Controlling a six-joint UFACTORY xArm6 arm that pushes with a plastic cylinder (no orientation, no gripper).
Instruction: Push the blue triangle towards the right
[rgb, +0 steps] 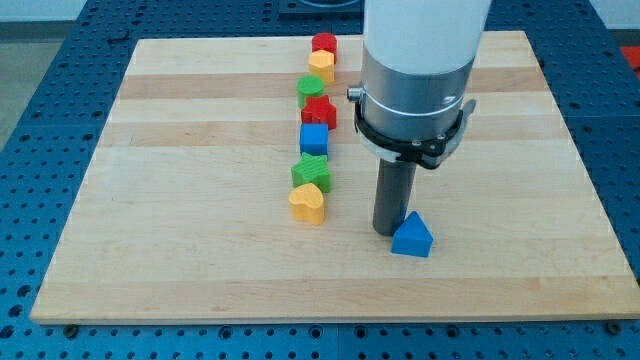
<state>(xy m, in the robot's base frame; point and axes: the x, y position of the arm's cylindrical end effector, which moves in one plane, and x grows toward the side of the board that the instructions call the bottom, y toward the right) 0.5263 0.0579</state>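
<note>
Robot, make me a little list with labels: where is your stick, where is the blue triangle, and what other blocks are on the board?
tip: my tip sits just to the view's left of the blue triangle block, about touching it
line of blocks: red, yellow, green, red, blue cube, green, yellow heart
surface: pale wooden board

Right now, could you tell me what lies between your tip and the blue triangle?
Nothing: in the camera view my tip stands right at the blue triangle, on its left side, with no block between them. Whether they touch is hard to tell.
</note>
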